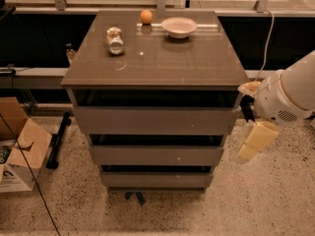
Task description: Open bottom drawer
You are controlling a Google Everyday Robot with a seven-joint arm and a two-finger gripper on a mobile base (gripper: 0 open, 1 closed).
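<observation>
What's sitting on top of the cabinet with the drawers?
A can, an orange and a white bowl. What the bottom drawer holds is hidden by its front. The gripper hangs low at the cabinet's right.
</observation>
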